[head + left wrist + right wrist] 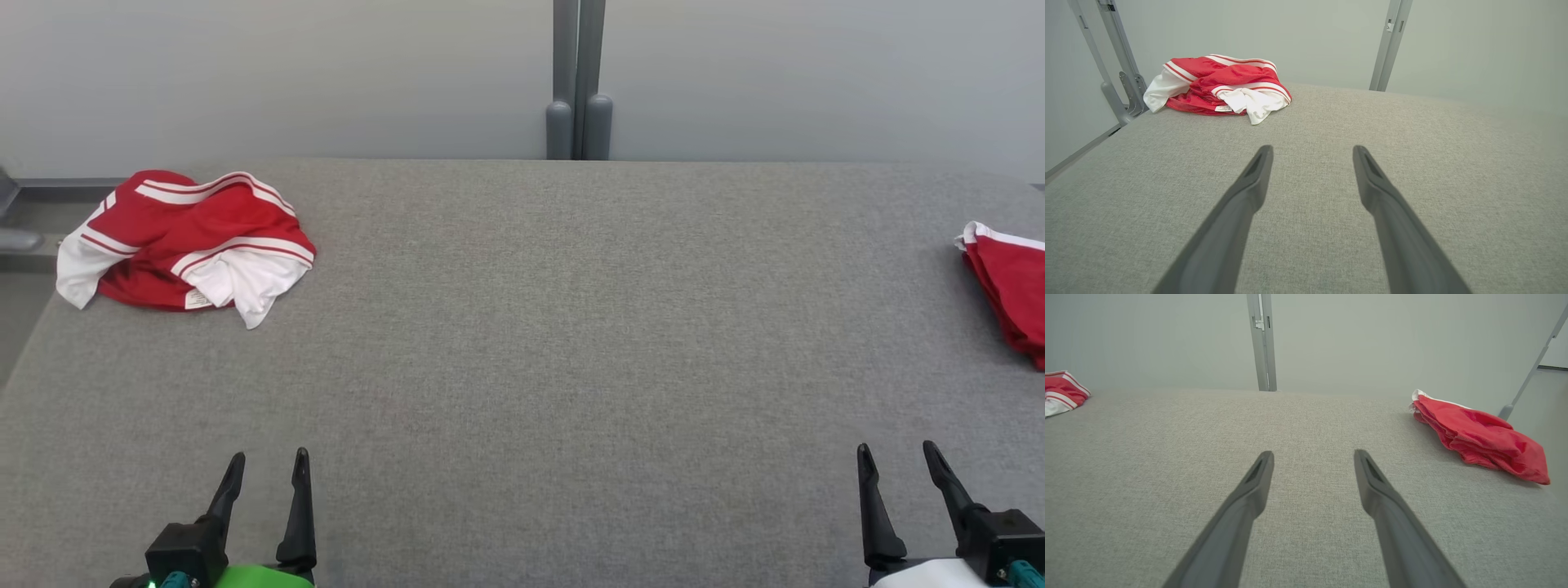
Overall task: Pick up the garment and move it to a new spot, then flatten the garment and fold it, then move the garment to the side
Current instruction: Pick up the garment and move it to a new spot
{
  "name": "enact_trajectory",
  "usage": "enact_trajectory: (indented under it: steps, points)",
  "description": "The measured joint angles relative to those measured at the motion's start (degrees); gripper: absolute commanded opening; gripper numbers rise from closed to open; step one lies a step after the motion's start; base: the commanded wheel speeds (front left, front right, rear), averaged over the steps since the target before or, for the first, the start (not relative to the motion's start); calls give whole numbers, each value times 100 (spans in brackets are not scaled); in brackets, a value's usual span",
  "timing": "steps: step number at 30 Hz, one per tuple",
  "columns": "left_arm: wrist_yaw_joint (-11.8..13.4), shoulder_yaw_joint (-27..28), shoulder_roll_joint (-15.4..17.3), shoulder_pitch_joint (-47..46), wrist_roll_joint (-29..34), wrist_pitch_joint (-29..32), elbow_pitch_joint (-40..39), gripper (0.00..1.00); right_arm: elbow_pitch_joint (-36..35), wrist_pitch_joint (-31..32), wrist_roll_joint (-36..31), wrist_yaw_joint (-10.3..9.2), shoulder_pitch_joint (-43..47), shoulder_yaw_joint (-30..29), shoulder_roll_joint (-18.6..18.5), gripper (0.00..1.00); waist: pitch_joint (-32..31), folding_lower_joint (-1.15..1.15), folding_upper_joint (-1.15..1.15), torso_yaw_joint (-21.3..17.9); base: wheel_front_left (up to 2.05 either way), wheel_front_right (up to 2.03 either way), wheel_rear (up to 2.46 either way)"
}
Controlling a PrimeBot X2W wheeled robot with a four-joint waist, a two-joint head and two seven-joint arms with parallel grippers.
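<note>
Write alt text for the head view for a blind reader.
A crumpled red-and-white garment lies far left on a grey table; a red garment lies at the right edge. The left gripper and right gripper are open and empty at the bottom.

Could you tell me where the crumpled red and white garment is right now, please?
In the head view the crumpled garment lies at the far left corner of the table, well ahead of the open left gripper.

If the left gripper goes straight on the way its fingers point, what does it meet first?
Likely bare grey tabletop: the left gripper aims right of the crumpled red-and-white garment, though depth is unclear.
</note>
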Motion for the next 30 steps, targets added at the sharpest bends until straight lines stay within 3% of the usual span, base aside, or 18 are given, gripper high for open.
enact_trajectory:
  steps: [6,12,21,30]
  points:
    - [0,-102,-12,-95,1,0,-23,100,14,-1,-11,0,40,-74,-2,100,-14,0,0,368,0,0,0]
    - [0,-69,-21,-103,7,1,-47,100,33,-1,-14,0,51,94,1,100,-46,0,0,1050,0,0,0]
    - [33,734,-33,143,-112,0,-441,100,425,-4,-144,0,-859,989,-89,100,23,0,0,2048,0,0,0]
    - [100,605,-41,112,-511,1,-579,100,511,-5,-79,0,-992,1180,-192,100,261,0,0,2373,0,0,0]
